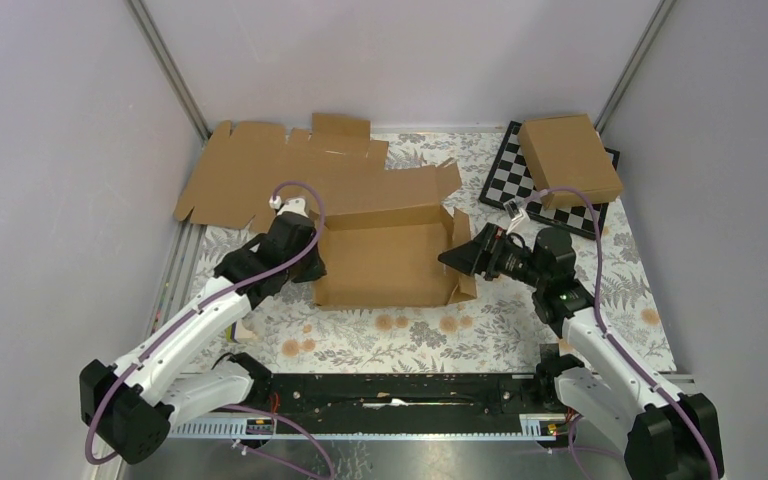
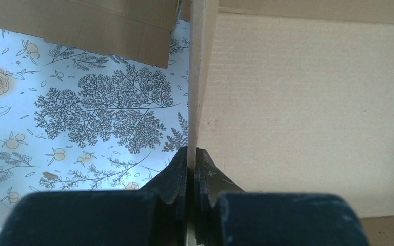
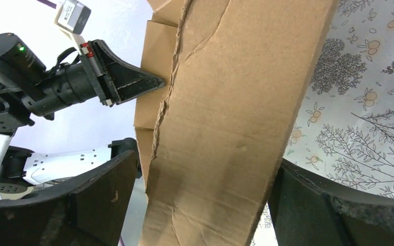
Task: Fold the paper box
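Observation:
The paper box (image 1: 385,255) lies in the middle of the table, a brown die-cut piece with its walls partly raised. My left gripper (image 1: 312,252) is at its left wall. In the left wrist view the gripper (image 2: 191,159) is shut on the thin edge of that upright wall, with the box's panel (image 2: 308,113) to the right. My right gripper (image 1: 455,260) is at the box's right end. In the right wrist view the gripper (image 3: 205,205) is open, its fingers (image 3: 102,195) wide apart either side of a creased side flap (image 3: 220,128).
A wide flat cardboard sheet (image 1: 260,170) lies at the back left, just behind the box. A chessboard (image 1: 513,178) sits at the back right with another closed brown box (image 1: 570,158) on it. Grey walls enclose the floral tablecloth (image 1: 410,330).

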You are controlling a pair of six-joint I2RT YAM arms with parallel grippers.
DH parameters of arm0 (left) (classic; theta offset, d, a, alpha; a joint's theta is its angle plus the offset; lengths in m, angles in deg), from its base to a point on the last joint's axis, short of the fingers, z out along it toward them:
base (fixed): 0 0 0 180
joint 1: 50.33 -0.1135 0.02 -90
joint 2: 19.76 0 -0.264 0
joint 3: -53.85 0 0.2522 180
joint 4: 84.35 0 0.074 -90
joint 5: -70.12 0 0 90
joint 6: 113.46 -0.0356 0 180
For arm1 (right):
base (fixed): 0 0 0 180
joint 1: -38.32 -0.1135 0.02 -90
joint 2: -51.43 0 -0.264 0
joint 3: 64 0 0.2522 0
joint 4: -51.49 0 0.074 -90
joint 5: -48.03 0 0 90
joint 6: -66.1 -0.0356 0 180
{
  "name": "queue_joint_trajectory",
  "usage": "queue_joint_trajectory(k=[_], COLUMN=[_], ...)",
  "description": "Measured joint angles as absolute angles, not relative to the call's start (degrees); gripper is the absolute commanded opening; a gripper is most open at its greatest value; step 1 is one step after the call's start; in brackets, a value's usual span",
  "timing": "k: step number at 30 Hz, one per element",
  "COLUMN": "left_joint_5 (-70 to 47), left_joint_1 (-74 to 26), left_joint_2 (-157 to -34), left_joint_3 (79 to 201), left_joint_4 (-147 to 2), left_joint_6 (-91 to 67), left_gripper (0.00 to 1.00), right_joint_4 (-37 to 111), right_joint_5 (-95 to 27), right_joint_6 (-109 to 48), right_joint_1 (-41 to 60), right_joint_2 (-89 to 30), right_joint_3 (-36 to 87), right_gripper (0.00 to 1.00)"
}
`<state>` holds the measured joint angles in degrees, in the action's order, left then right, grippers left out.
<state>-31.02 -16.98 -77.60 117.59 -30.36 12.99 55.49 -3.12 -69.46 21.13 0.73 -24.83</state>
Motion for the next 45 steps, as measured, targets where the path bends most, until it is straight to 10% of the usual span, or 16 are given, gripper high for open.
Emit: queue_joint_trajectory(k=[14,27,45], left_joint_5=[-30.6,-30.6,-36.55], left_joint_1=[-17.01,-17.01,-11.43], left_joint_2=[-78.76,-79.77,-84.6], left_joint_3=[116.45,116.43,114.51], left_joint_4=[-31.72,-31.76,-34.54], left_joint_6=[13.01,13.01,16.51], left_gripper=[0.0,0.0,0.0], right_joint_4=[55.75,56.28,35.84], right_joint_5=[-0.85,-0.69,-20.67], right_joint_6=[-69.79,-69.33,-57.68], right_joint_1=[21.13,21.13,10.49], right_joint_2=[1.04,-2.81,-15.4], right_joint_3=[-24.81,-24.5,-15.08], right_gripper=[0.99,0.7,0.69])
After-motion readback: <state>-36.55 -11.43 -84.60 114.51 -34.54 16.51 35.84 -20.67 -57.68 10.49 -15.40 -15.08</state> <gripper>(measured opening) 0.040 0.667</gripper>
